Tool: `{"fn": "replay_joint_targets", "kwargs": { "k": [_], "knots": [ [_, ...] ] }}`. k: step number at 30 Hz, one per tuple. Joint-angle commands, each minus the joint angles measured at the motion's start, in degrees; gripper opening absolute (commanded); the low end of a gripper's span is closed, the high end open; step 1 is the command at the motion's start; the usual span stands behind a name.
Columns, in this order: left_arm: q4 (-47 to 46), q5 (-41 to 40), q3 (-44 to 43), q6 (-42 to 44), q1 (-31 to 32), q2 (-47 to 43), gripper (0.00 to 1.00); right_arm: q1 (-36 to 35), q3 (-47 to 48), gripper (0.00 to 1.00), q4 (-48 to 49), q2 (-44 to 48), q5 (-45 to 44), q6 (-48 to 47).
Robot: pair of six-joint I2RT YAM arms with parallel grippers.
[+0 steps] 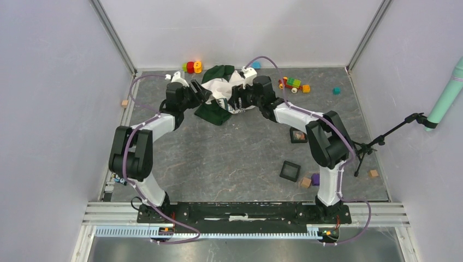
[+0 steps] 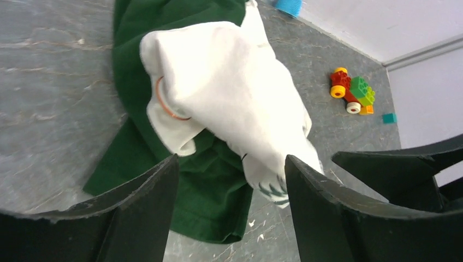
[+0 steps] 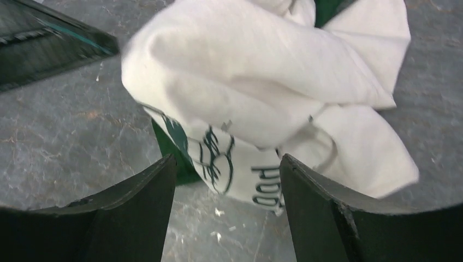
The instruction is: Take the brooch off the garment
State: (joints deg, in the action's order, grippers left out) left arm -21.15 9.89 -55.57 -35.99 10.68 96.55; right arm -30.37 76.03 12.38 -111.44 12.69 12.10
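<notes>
a grey marbled table top (image 1: 235, 158) with pale veins fills the middle. plain lilac-grey walls close it in on three sides: a back wall (image 1: 240, 27), a left wall (image 1: 49, 109) and a right wall (image 1: 420, 49). slim metal posts (image 1: 114, 38) stand at the far corners. a ridged metal rail (image 1: 245, 232) runs along the near edge. the light is soft and even, and the shadows are faint.

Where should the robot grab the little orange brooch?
Probably the thin orange rim of the brooch, coming from above at the white fold's outer edge beside the green cloth. Only that curve shows on the garment; the rest looks hidden.
</notes>
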Motion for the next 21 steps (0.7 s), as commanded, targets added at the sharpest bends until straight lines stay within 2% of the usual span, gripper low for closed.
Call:
{"fn": "replay_joint_targets", "kwargs": {
  "k": [1, 2, 3, 4, 6, 7, 10, 15, 21],
  "knots": [
    [-2.7, 6.5, -7.0, -2.6, 0.1, 4.9, 0.71, -1.7, 9.2, 0.73, -0.4, -5.1, -3.3, -1.0],
    [-2.8, 7.5, -8.4, -3.1, 0.1, 6.1, 0.65, -2.2, 10.8, 0.72, -0.8, -6.3, -3.4, -1.1],
    [-2.9, 8.6, -9.6, -3.4, 0.1, 7.3, 0.54, -2.6, 12.3, 0.70, -1.1, -7.4, -4.0, -1.4],
    [-3.1, 9.7, -10.5, -3.5, 0.1, 8.3, 0.42, -3.2, 13.3, 0.63, -1.3, -8.2, -5.1, -1.7],
    [-2.6, 10.7, -11.7, -3.3, 0.1, 8.4, 0.13, -3.9, 15.6, 0.34, -2.4, -9.6, -5.2, -2.3],
    [-1.9, 10.2, -11.5, -2.9, 0.1, 7.6, 0.04, -4.2, 16.2, 0.22, -3.1, -9.6, -4.7, -2.5],
    [0.4, 7.2, -8.4, -0.6, 0.1, 2.3, 0.02, -5.6, 14.0, 0.01, -3.3, -6.3, -4.2, -3.5],
    [8.9, 0.5, -1.4, 3.8, 1.7, -13.0, 0.02, -10.5, 6.7, 0.00, -4.9, 4.4, -3.4, -6.4],
    [24.0, -14.9, 3.1, 9.7, 10.4, -36.4, 0.02, -17.0, -2.8, 0.00, -6.9, 20.1, -2.5, -7.4]
  ]
}}
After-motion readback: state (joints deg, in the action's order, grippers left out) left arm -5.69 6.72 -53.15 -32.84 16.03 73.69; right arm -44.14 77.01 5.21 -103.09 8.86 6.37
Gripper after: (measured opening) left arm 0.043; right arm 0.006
